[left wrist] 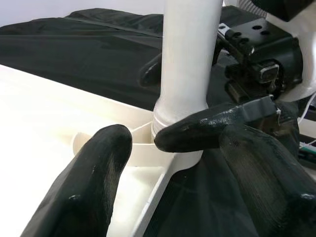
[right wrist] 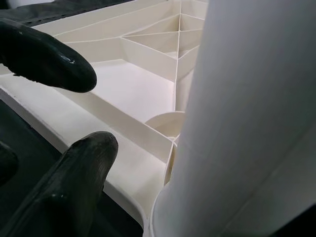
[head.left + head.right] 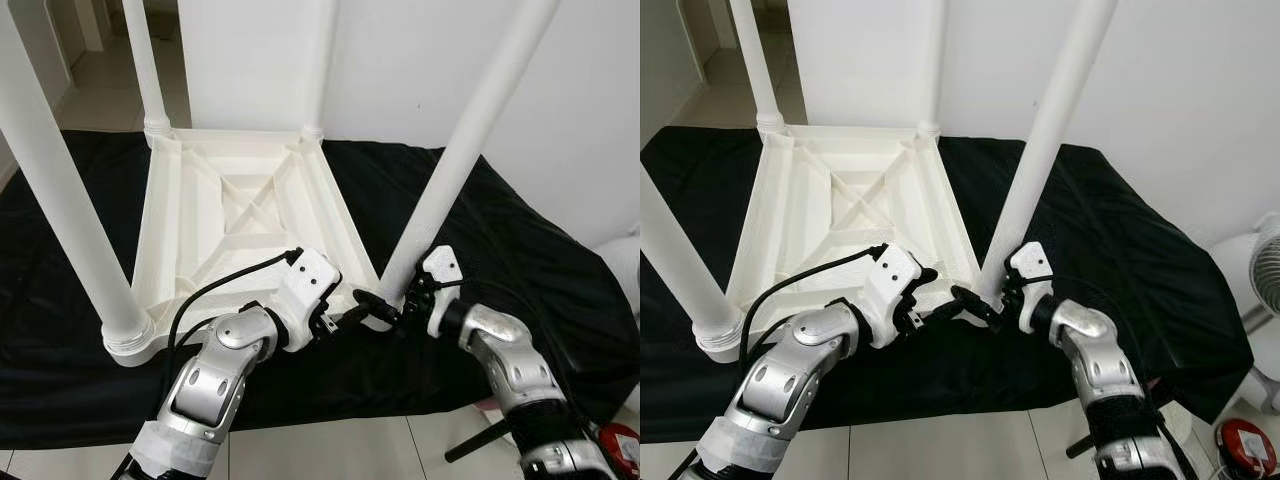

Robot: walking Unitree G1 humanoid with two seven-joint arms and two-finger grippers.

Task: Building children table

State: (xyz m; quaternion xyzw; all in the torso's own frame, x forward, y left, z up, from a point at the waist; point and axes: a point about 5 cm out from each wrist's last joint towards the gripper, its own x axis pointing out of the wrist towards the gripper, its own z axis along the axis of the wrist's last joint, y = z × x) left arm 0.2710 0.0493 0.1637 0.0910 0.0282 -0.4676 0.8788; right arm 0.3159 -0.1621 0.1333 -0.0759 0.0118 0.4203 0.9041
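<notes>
**At the near right corner, both claws close on one leg**

Upside down on the black cloth [image 3: 520, 250] lies the white children's table [image 3: 240, 215], its ribbed underside facing up and four white legs rising from the corners. Everything turns on the near right leg [image 3: 455, 160]: its long axis runs upward from the corner socket [image 1: 170, 148] and leans a little to the robot's right, so it is not square to the tabletop.

The left claw [image 3: 370, 308] reaches in from the left, low down, at the foot of that leg. In the left wrist view its fingers [image 1: 207, 131] stand apart, both short of the leg; it grips nothing. The right claw [image 3: 408, 300] comes from the other side, around the leg's base. In the right wrist view its fingers [image 2: 47, 57] are also spread, with the leg between them, and the ribbed corner beyond.

The right claw is the nearer, the two meeting at the base from opposite sides. By my judgement the leg is seated in the socket but not yet tightened or straightened, and the coming move calls for a grip around the shaft, turning about its upright axis.
</notes>
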